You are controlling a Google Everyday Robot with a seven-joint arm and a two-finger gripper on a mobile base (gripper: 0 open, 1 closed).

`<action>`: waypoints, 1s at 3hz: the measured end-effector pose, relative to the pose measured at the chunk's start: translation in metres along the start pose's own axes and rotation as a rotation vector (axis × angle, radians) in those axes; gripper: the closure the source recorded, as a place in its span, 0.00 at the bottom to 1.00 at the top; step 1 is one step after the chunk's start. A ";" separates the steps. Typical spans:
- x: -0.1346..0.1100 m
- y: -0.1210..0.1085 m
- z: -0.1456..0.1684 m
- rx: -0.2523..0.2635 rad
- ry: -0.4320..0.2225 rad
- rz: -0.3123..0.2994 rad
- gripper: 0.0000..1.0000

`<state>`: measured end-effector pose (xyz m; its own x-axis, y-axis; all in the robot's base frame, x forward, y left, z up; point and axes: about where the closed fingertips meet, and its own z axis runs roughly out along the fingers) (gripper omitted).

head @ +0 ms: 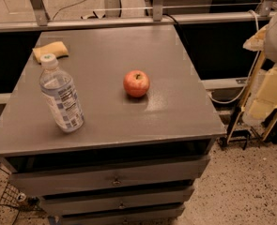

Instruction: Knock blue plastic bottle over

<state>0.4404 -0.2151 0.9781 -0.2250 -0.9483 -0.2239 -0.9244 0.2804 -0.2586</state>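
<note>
The blue plastic bottle point(61, 95) stands upright on the front left of the grey table point(175, 116). It is clear, with a white cap and a blue-and-white label. A red apple point(136, 83) sits near the table's middle, to the right of the bottle. My arm's white and cream parts, with the gripper point(271, 86), hang at the right edge of the view, beyond the table's right side and far from the bottle.
A yellow sponge point(50, 50) lies at the table's back left corner. The table has drawers below its front edge. A metal rail point(128, 20) runs behind the table. Cables and a stand lie on the speckled floor at the right.
</note>
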 end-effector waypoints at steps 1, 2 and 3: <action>-0.013 -0.009 0.018 0.000 -0.105 0.036 0.00; -0.042 -0.030 0.062 -0.033 -0.328 0.106 0.00; -0.058 -0.032 0.065 -0.056 -0.401 0.132 0.00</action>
<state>0.5024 -0.1596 0.9385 -0.2150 -0.7686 -0.6025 -0.9134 0.3766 -0.1546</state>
